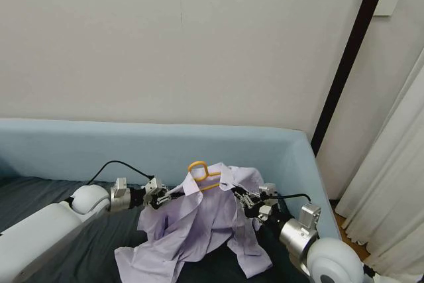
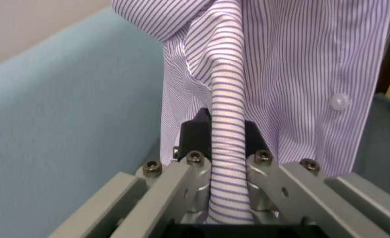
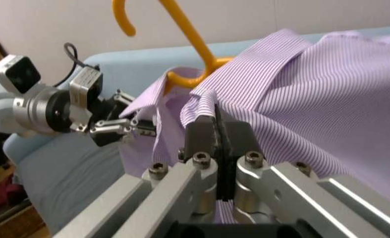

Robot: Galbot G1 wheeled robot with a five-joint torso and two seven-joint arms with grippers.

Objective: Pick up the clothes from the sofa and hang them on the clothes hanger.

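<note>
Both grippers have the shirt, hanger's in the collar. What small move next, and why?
Probably raise both together slightly: left gripper and right gripper are shut on the shirt either side of the yellow hanger, whose hook stands free, while the shirt's lower part lies crumpled on the sofa.

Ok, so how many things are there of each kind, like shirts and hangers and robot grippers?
Purple striped shirt: 1
Yellow hanger: 1
Grippers: 2, the left gripper and the right gripper, both shut on the shirt
Blue sofa: 1
Total: 5
</note>
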